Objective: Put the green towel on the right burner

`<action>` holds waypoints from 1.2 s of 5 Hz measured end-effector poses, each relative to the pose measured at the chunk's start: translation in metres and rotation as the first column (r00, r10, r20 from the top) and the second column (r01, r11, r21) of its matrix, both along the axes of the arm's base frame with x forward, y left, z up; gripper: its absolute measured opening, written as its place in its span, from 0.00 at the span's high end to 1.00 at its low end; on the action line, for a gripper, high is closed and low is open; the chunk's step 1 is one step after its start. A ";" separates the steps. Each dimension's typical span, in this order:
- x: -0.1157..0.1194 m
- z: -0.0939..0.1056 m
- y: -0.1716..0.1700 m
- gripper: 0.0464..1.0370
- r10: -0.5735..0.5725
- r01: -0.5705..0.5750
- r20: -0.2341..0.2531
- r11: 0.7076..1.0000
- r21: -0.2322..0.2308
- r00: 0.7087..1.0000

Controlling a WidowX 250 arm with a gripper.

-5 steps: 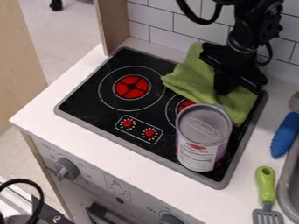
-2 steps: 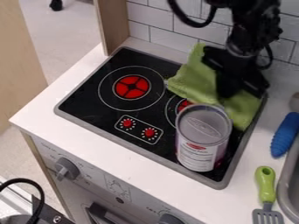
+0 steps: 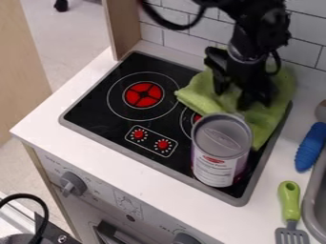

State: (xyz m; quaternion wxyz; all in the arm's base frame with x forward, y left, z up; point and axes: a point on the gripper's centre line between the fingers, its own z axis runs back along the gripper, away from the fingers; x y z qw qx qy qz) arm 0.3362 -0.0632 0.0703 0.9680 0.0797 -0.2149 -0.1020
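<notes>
Currently, the gripper (image 3: 233,97) is seen low over the back R part of the stovetop (image 3: 98,130), w/ its fingers pointed down at the green towel (image 3: 281,90). The jaws are parted by a moderate gap, & green cloth is seen b/w them; whether any fold is caught can't be told.

The towel is spread, rumpled, under & around the gripper. The back R corner of the stovetop is covered by it, incl. pt. of the right burner (image 3: 197,117), whose red ctr. & ring are left partly in sight b/w cloth & can (image 3: 221,138). The back edge is also overlapped, w/ some cloth laid on the counter (image 3: 51,121) near the tiled wall (image 3: 172,20). One corner is pointed twd. the left burner (image 3: 143,95), which is left uncovered.

The can is stood upright on the front R pt. of the stovetop, just in front of the towel; whether the two are touched together can't be told. Two red dots (image 3: 163,144) are set in a small outlined panel L of the can.

On the counter, R side, a blue item (image 3: 310,147) & a spatula (image 3: 290,200) w/ green handle are laid near the sink (image 3: 310,205). Knobs (image 3: 74,183) are mounted on the front, below the counter.
</notes>
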 end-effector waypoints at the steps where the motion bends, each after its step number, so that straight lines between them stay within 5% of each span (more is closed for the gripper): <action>1: 0.002 0.012 0.001 0.06 0.052 -0.050 0.066 0.998 -0.032 0.996; 2: -0.003 0.032 0.004 0.04 0.083 -0.077 0.153 0.996 -0.049 0.985; 3: -0.014 0.041 0.012 0.04 0.066 -0.062 0.097 0.997 -0.045 0.993; 4: -0.032 0.036 0.033 0.04 0.068 -0.068 -0.071 0.998 0.005 0.995; 5: -0.043 0.032 0.056 0.04 0.107 -0.108 -0.154 0.994 0.005 0.982; 6: -0.049 0.039 0.069 0.04 0.076 -0.084 -0.153 0.996 -0.044 0.985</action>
